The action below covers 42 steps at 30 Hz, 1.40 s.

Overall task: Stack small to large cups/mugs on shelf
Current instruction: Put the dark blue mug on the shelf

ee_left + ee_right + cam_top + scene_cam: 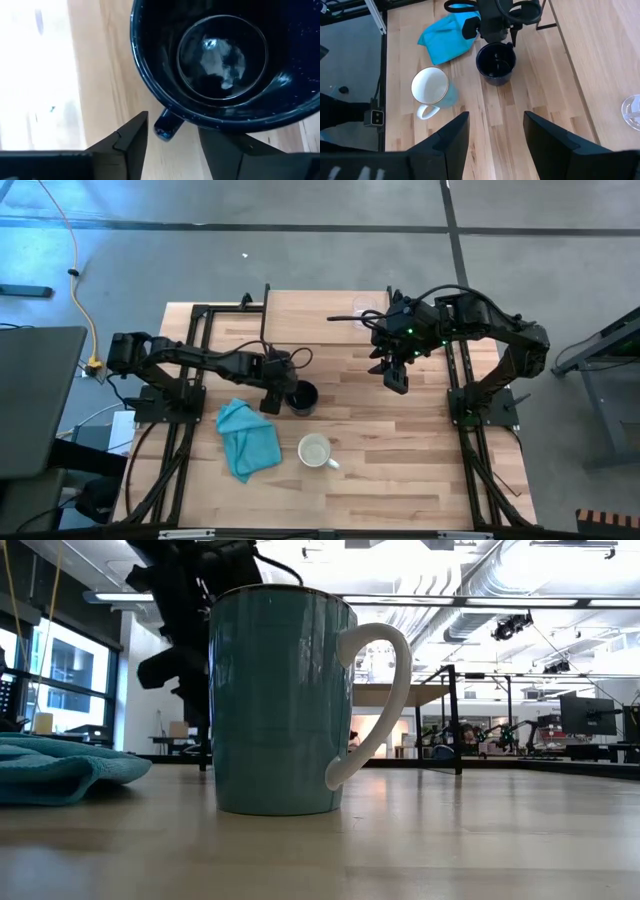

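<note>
Nothing is stacked: left gripper (170, 142), jaws released, straddles the dark mug's (303, 396) handle; right gripper (397, 376) hangs open, glass cup (633, 111) seemingly shelved.

Two black jointed arms (190, 360) carry looping black cables and angular dark fingers (451, 142).

Your table (420, 470) carries a teal cloth (247, 439), white-lined mug (315, 450), black mug (303, 396), and shelf (320, 307).
</note>
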Tool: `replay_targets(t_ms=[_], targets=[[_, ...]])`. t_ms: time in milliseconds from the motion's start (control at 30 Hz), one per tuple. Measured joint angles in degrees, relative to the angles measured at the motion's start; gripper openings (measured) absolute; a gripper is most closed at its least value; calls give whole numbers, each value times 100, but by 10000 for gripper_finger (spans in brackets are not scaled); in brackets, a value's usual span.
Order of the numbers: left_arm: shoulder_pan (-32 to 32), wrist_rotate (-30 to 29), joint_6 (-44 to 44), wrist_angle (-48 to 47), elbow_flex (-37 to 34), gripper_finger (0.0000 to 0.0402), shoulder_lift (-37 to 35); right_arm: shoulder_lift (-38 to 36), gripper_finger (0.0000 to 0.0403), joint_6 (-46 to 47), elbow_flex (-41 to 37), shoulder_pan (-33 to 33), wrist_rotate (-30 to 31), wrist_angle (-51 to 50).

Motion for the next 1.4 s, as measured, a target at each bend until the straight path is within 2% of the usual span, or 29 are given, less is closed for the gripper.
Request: replay_targets(t_ms=[367, 800, 1400], targets=[[2, 169, 20, 7, 53, 125, 0, 0, 179, 32, 1, 0, 0, 0], [2, 179, 1, 4, 52, 129, 4, 0, 179, 41, 1, 0, 0, 0], [1, 423, -474, -196, 51, 59, 4, 0, 179, 41, 2, 0, 0, 2]])
